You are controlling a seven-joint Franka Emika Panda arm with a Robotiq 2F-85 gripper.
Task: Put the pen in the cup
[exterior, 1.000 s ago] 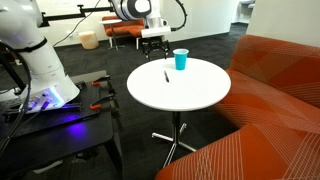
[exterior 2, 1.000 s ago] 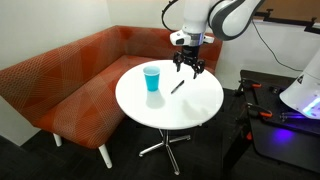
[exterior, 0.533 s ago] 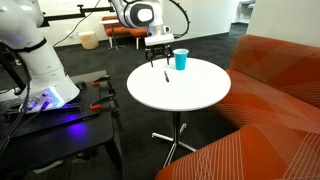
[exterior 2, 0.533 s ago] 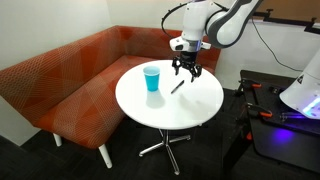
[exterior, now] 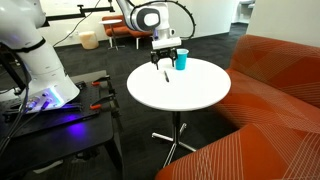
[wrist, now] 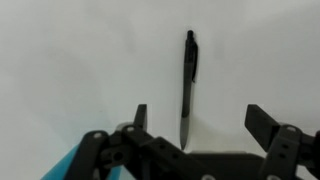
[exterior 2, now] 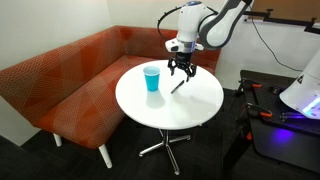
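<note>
Pen (wrist: 188,80) flat on table (wrist: 80,60), between wide-spread jaws of gripper (wrist: 200,118), seemingly untouched

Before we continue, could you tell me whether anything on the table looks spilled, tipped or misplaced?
Nothing stands out: the blue cup stands upright and the pen lies flat on the round table, below the open gripper.

Round white pedestal table (exterior: 185,95), orange patterned sofa (exterior 2: 70,85) curving beside it; dark carpet floor (exterior 2: 205,160)
</note>
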